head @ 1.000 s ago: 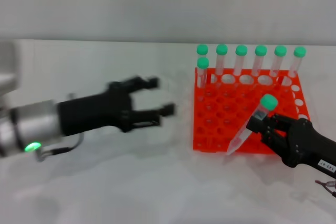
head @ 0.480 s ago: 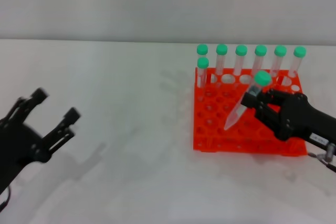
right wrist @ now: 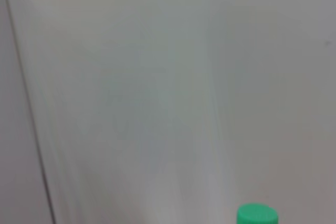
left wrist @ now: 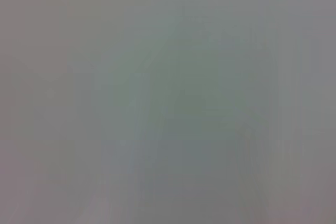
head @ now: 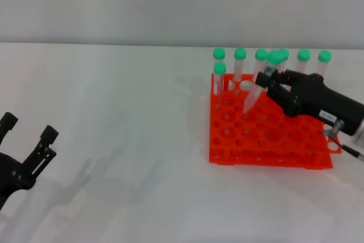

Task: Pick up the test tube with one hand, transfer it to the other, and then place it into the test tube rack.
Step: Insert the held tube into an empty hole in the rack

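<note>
In the head view my right gripper [head: 267, 78], black with a small white label, is shut on the test tube [head: 253, 95]. The tube is clear with a green cap and hangs tilted above the back rows of the orange-red test tube rack [head: 267, 140], its tip pointing down toward the holes. My left gripper [head: 25, 135] is open and empty at the table's front left, far from the rack. The right wrist view shows only one green cap [right wrist: 256, 215] against the white surface. The left wrist view shows nothing I can make out.
Several green-capped tubes [head: 240, 64] stand upright along the rack's back row, and one [head: 219, 78] stands in the second row at its left. The white table [head: 131, 112] stretches between the left gripper and the rack.
My right gripper has carried the tube back over the rack, toward the back rows. My left gripper has pulled away to the front left, open and empty.
</note>
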You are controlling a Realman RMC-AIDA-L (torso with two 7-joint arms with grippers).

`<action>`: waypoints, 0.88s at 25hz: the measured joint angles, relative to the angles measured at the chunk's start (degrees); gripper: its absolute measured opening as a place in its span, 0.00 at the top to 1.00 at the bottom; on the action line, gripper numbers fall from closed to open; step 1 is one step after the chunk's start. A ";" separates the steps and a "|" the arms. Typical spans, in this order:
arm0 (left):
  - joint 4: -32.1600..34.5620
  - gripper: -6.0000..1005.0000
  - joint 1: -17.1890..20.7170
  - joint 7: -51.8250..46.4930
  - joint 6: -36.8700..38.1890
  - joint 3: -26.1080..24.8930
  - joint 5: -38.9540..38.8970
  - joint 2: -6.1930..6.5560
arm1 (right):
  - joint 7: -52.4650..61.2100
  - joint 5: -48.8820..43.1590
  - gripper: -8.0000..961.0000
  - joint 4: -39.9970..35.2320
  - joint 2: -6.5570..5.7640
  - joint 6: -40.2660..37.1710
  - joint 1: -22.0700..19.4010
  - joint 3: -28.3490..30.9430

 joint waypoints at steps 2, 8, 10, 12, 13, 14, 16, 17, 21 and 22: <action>1.03 0.12 0.16 1.01 -0.31 -0.02 -0.49 0.07 | 0.01 0.64 0.78 -0.01 0.17 1.47 1.01 -0.03; 1.52 0.12 0.17 1.46 -0.65 -0.03 -2.65 0.02 | 0.61 1.02 0.78 -0.03 0.77 5.12 3.88 -0.54; 1.99 0.12 0.12 1.48 -0.79 -0.02 -3.09 0.01 | 0.84 1.65 0.78 -0.01 0.79 6.57 4.67 -1.25; 2.28 0.12 0.04 1.79 -0.99 -0.02 -3.44 0.05 | 0.86 2.55 0.78 0.07 0.79 8.55 5.77 -2.46; 2.33 0.12 0.00 2.03 -1.06 -0.02 -3.53 0.08 | 0.82 2.85 0.78 0.12 0.79 9.60 6.41 -3.04; 2.33 0.12 -0.04 2.28 -1.08 -0.02 -3.59 0.13 | 0.74 3.03 0.78 0.15 0.79 10.41 6.99 -3.47; 2.25 0.12 -0.04 2.56 -1.09 -0.02 -3.84 0.18 | 0.65 3.09 0.78 0.14 0.78 11.67 7.73 -4.01; 2.25 0.12 -0.04 2.56 -1.09 -0.02 -3.84 0.18 | 0.63 3.11 0.78 0.01 0.78 12.90 8.18 -4.36; 1.85 0.12 -0.03 3.09 -1.19 -0.02 -4.18 0.19 | 0.71 3.13 0.78 -0.17 0.77 15.26 9.30 -4.53; 1.78 0.12 -0.03 3.09 -1.23 -0.02 -4.27 0.19 | 0.84 3.14 0.78 -0.17 0.77 15.67 9.63 -4.53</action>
